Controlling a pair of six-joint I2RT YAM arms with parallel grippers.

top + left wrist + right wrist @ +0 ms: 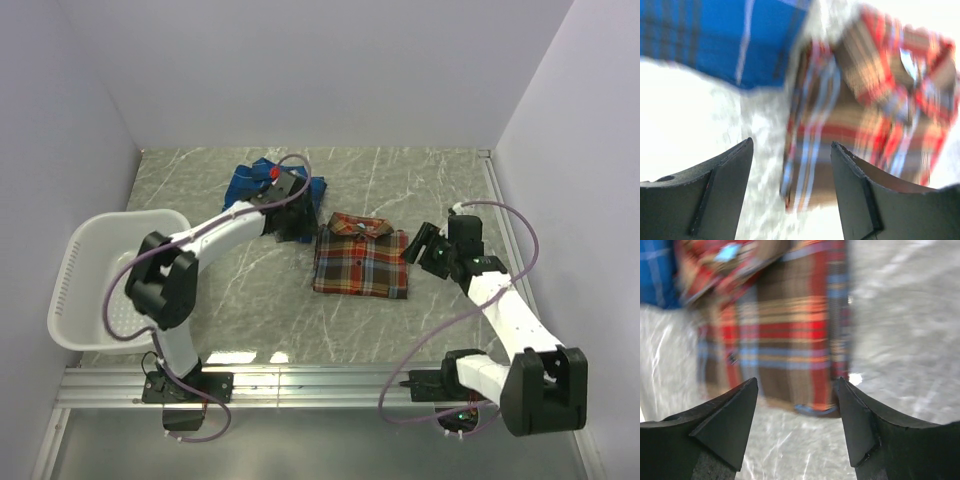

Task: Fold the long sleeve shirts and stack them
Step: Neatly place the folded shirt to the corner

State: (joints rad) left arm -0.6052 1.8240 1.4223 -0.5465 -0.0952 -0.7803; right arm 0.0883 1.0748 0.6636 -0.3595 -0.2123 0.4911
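The red-orange plaid shirt lies folded into a neat rectangle mid-table, collar at the far side. It also shows in the left wrist view and the right wrist view. The blue plaid shirt lies folded behind it to the left, partly hidden by my left arm, and shows in the left wrist view. My left gripper is open and empty, just left of the red shirt's collar. My right gripper is open and empty, just right of the red shirt.
A white slotted plastic basket stands at the left edge of the grey marbled table. White walls close in the back and both sides. A metal rail runs along the near edge by the arm bases.
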